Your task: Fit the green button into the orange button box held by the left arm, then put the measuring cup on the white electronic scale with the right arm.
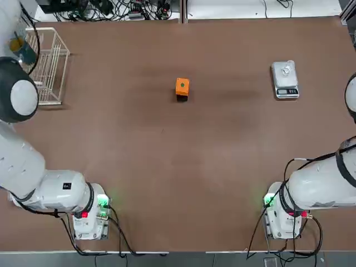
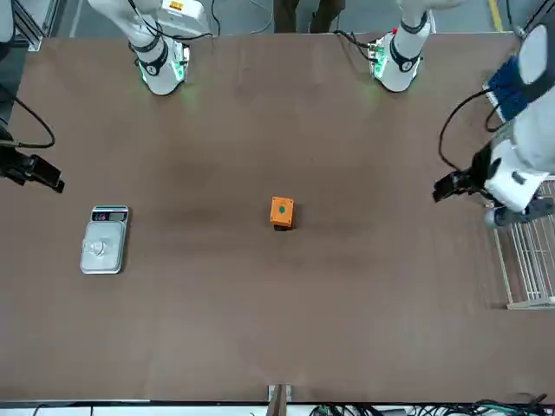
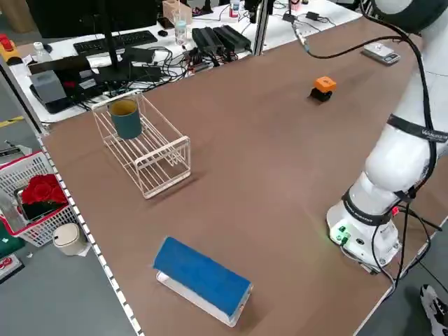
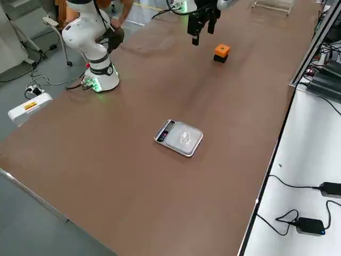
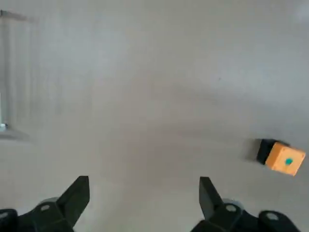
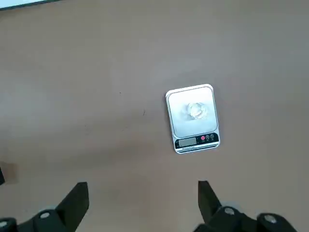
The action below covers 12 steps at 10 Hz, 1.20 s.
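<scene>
The orange button box (image 1: 182,87) stands alone on the table's middle, with the green button (image 1: 182,85) sitting in its top face; neither gripper touches it. It also shows far off in the left wrist view as the orange button box (image 5: 285,158). The white scale (image 1: 285,80) lies at the far right with a small clear measuring cup (image 1: 286,70) on its plate. My right gripper (image 6: 142,191) hangs open high above the table, short of the scale (image 6: 192,118). My left gripper (image 5: 142,188) is open and empty, raised near the table's left side.
A white wire rack (image 1: 51,67) stands at the far left with a teal cup (image 3: 126,117) in it. A blue-topped block (image 3: 203,280) lies near the left side's edge. Cables and equipment line the bench behind the table.
</scene>
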### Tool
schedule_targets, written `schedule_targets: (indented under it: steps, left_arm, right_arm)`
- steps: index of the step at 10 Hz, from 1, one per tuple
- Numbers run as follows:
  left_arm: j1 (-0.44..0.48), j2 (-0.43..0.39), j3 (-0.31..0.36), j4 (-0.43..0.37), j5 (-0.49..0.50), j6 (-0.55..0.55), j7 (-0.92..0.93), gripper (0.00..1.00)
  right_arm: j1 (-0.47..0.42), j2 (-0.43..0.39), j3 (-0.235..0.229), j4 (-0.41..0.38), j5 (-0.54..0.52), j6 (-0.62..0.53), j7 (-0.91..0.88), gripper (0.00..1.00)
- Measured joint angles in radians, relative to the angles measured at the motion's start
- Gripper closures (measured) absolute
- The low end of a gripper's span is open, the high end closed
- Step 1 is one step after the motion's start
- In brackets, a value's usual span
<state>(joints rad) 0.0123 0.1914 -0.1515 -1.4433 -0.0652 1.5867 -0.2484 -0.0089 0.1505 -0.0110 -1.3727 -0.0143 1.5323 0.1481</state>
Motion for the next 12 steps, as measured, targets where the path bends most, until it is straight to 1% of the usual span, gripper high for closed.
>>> schedule_targets:
  steps: [2, 4, 6, 8, 12]
  left_arm:
    - [0.002, -0.033, 0.009, -0.001, 0.0, -0.005, 0.076, 0.0]
    - [0.001, -0.082, 0.046, -0.001, 0.0, -0.038, 0.125, 0.0]
    - [0.0, -0.111, 0.07, -0.005, 0.033, -0.07, 0.136, 0.0]
    - [-0.002, -0.111, 0.069, -0.007, 0.063, -0.074, 0.136, 0.0]
    - [-0.002, -0.111, 0.07, -0.008, 0.064, -0.074, 0.136, 0.0]
  right_arm:
    - [0.0, 0.0, 0.0, 0.0, 0.0, 0.0, 0.0, 0.0]
    - [0.0, 0.0, 0.0, 0.0, 0.0, 0.0, 0.0, 0.0]
    - [0.0, 0.0, 0.0, 0.0, 0.0, 0.0, 0.0, 0.0]
    - [0.0, 0.0, 0.0, 0.0, 0.0, 0.0, 0.0, 0.0]
    - [0.0, 0.0, 0.0, 0.0, 0.0, 0.0, 0.0, 0.0]
